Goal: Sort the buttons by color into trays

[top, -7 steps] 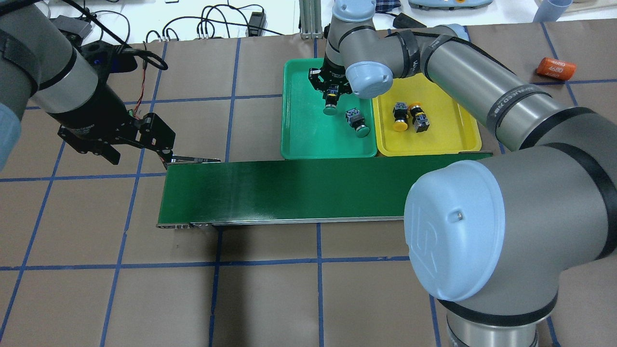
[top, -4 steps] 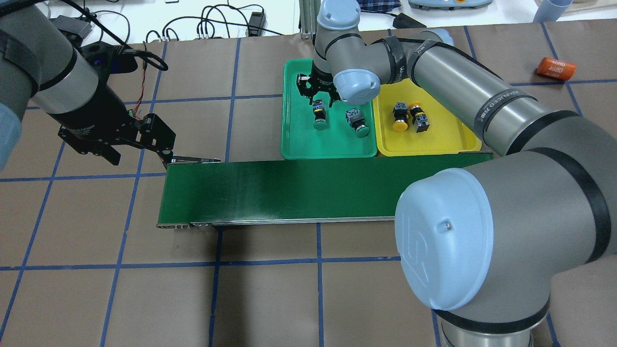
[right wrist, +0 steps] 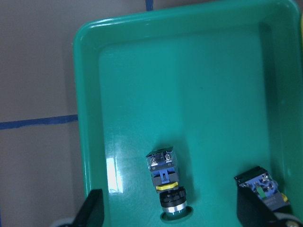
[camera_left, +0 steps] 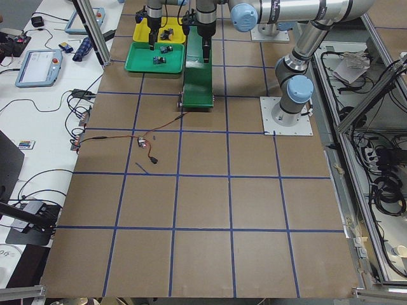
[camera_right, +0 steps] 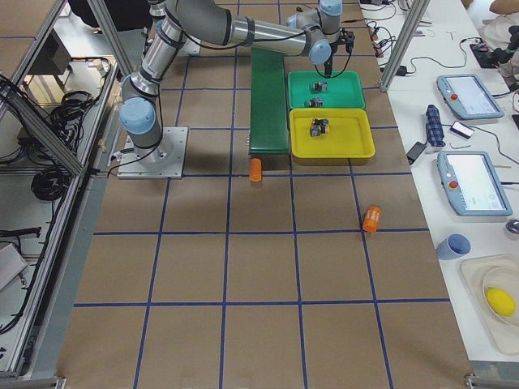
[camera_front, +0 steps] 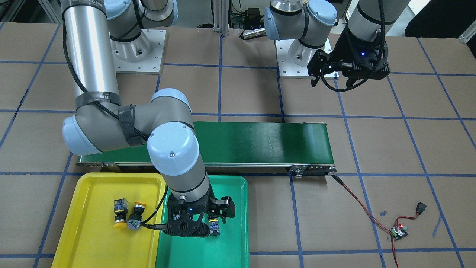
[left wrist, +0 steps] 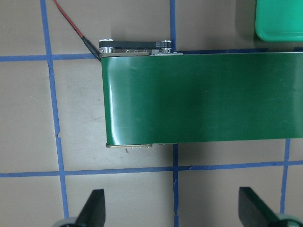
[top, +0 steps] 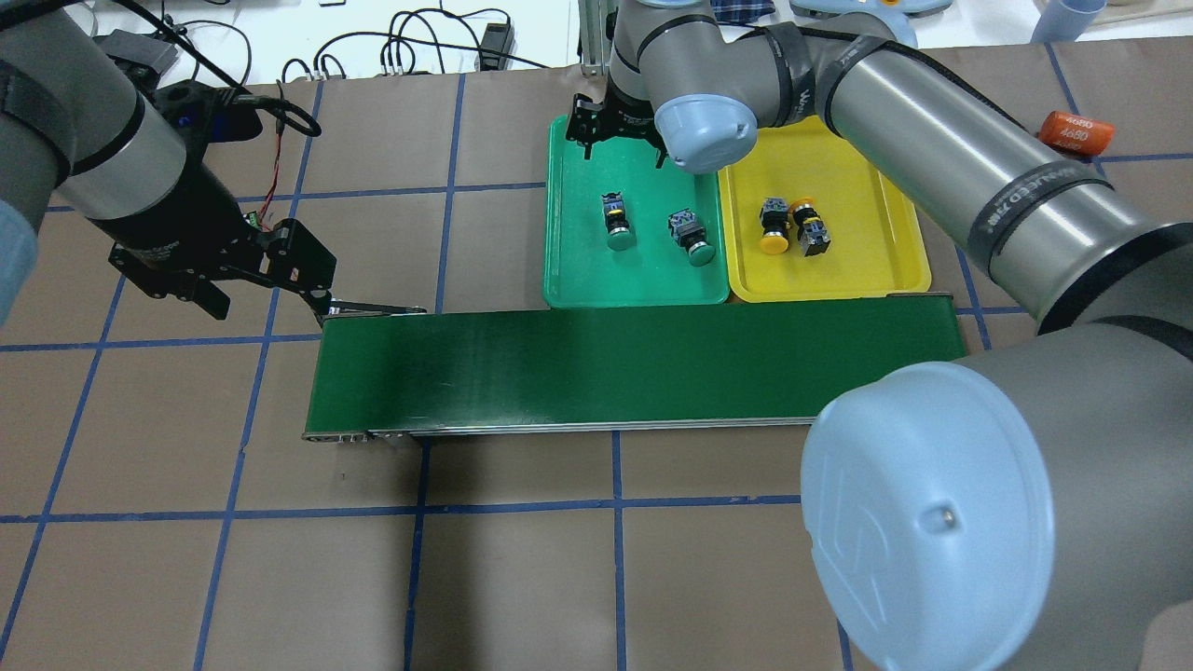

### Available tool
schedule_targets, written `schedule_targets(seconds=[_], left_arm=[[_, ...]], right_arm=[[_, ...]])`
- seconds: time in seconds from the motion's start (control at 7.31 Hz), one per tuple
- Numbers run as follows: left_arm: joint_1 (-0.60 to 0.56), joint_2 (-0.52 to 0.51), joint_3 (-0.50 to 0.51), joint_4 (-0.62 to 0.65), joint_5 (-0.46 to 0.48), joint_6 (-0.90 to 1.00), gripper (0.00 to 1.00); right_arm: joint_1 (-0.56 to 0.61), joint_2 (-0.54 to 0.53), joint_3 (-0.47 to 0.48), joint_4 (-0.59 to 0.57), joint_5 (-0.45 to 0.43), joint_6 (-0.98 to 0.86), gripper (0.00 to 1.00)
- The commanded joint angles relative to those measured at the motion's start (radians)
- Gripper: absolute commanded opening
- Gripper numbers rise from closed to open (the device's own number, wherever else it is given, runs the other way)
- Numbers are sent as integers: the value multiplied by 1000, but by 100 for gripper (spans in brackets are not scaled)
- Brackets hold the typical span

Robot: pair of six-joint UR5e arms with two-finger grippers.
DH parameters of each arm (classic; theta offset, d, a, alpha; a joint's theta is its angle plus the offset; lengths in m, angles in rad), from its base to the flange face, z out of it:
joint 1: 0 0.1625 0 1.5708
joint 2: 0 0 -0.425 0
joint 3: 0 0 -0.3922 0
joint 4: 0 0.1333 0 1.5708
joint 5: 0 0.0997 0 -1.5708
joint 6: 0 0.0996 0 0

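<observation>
Green-capped and black-bodied with a grey-blue contact block, one button (top: 615,222) lies on its side in the green tray (top: 578,280). Its long axis runs near to far, cap toward the conveyor belt (top: 596,373). The right gripper (top: 623,142) hovers over the tray's far end, fingers spread and empty. The left gripper (left wrist: 171,205) is likewise spread.

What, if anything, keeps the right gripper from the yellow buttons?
Probably nothing, so yes: the right gripper hangs open above the green tray, and the yellow buttons lie uncovered in the yellow tray beside it.
</observation>
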Motion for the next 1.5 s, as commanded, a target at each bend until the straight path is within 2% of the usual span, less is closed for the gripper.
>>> schedule_targets(seconds=[0.0,0.41,0.68,0.82,1.09,1.37], left_arm=[[2,2,0,1,-1,-1,100],[-1,32,2,-9,3,-10,100],[-12,26,6,2,-5,-10,100],[-14,32,5,-12,-4,-10,100],[-14,34,3,-13,-2,-10,100],[-14,34,2,-13,-2,-10,100]], right_arm=[[-12,-159,34,217,-67,-89,100],[-41,-395,155,429,-82,-91,100],[-49,-584,291,518,-89,-92,100],[-64,-653,357,526,-132,-94,100],[-101,-752,401,562,-134,-126,100],[-104,-796,445,592,-132,-138,100]])
